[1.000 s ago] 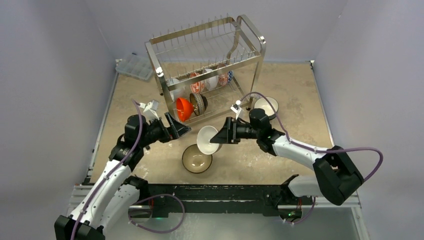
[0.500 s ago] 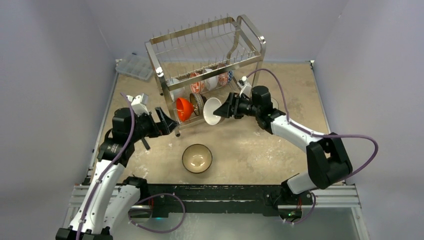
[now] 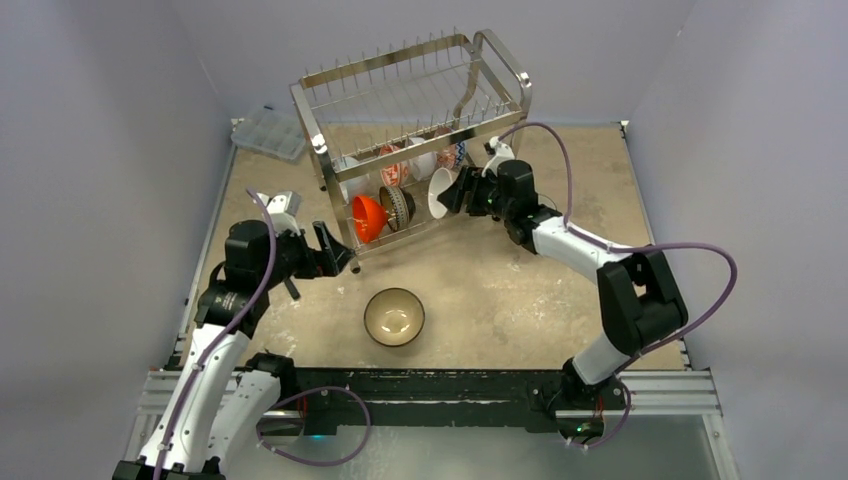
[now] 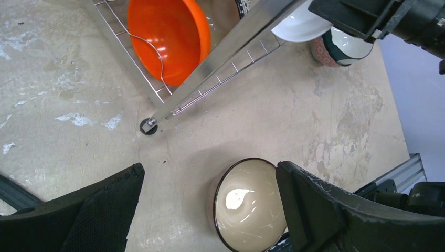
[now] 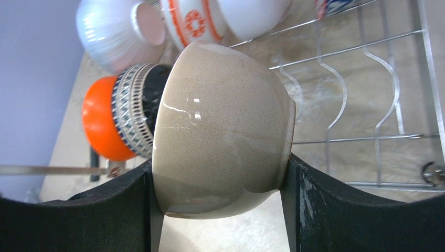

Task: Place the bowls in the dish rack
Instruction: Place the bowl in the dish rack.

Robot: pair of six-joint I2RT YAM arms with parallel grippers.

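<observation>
The steel dish rack [image 3: 410,100] stands at the back. Its lower tier holds an orange bowl [image 3: 367,217], a dark patterned bowl [image 3: 398,206] and several white and red-patterned bowls behind. My right gripper [image 3: 452,190] is shut on a beige speckled bowl [image 5: 220,131], held on edge at the lower tier beside the patterned bowl [image 5: 131,113]. My left gripper [image 3: 335,255] is open and empty near the rack's front left leg. A cream bowl with a dark rim [image 3: 394,316] sits upright on the table, below my left gripper [image 4: 209,173] in its wrist view.
A clear plastic compartment box [image 3: 270,133] lies at the back left. Another bowl [image 4: 343,48] sits on the table right of the rack, under the right arm. The rack's foot [image 4: 148,126] is close to my left fingers.
My right gripper has carried the beige bowl from above the table's middle up to the rack's lower tier. My left arm has drawn back a little to the left.
</observation>
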